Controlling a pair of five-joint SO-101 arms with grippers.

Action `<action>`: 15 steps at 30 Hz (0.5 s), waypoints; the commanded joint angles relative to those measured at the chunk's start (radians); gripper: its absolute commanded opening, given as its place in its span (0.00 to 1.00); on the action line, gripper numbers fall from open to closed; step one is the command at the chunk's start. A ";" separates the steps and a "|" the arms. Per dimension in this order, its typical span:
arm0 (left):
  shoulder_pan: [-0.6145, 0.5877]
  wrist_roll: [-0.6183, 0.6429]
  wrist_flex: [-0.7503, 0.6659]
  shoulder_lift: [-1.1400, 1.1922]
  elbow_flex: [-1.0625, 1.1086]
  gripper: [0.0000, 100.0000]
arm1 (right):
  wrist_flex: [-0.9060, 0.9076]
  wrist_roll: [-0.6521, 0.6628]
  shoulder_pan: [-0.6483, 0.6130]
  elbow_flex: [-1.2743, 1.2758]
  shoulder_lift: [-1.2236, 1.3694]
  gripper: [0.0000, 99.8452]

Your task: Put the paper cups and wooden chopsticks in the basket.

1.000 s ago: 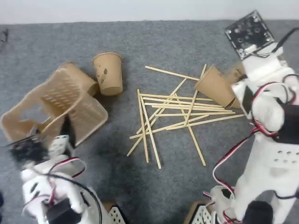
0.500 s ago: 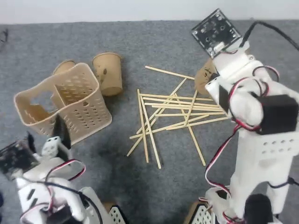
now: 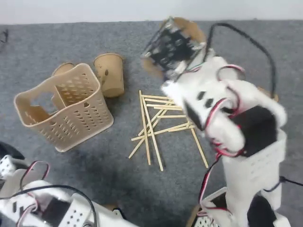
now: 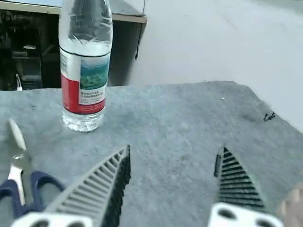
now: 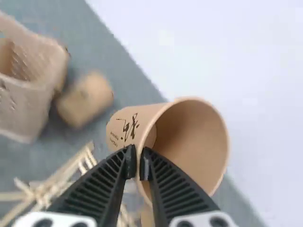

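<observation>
Swinging across from the right, the right hand [image 5: 135, 163] is pinching the rim of a paper cup [image 5: 189, 137] raised near the chopsticks [image 3: 156, 127], while the left hand [image 4: 173, 165] is hanging open, pulled back from the upright basket [image 3: 66, 106].

I count four paper cups [image 3: 110, 75] [image 3: 64, 68] [image 3: 191, 26], one basket [image 3: 80, 118], one bottle [image 4: 85, 71], one pair of scissors [image 4: 19, 189]; chopsticks [image 3: 151, 127] tangled, roughly a dozen.
</observation>
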 commanded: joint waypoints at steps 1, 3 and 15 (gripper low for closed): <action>-0.012 0.017 -0.207 0.020 0.027 0.28 | -0.127 -0.011 -0.104 -0.043 0.013 0.01; 0.008 0.017 -0.212 0.034 0.022 0.28 | -0.173 -0.009 -0.157 -0.049 0.044 0.01; 0.048 -0.017 0.176 0.038 0.050 0.28 | -0.456 -0.005 -0.361 -0.049 0.349 0.01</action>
